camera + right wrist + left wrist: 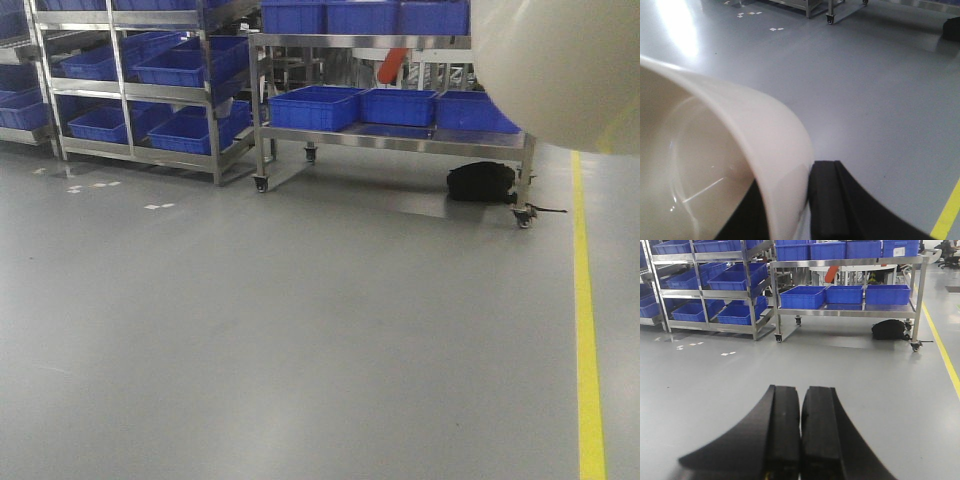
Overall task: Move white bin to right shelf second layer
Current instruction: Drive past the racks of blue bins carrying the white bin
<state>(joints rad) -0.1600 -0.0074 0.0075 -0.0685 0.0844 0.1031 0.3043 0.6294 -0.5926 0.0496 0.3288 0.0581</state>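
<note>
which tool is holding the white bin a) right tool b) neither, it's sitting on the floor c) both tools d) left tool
a: in the right wrist view the right tool has the wall of the white bin pinched between its fingers, while the left tool is shut on nothing above the floor.

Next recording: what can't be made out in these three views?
white bin: right wrist view crops it left and bottom; front view shows only a corner piece.
right gripper: inner finger mostly hidden behind the bin wall.
black object under the steel cart: front view, too small and dark to identify.
orange object behind the cart: front view, partly hidden by its top rail.
</note>
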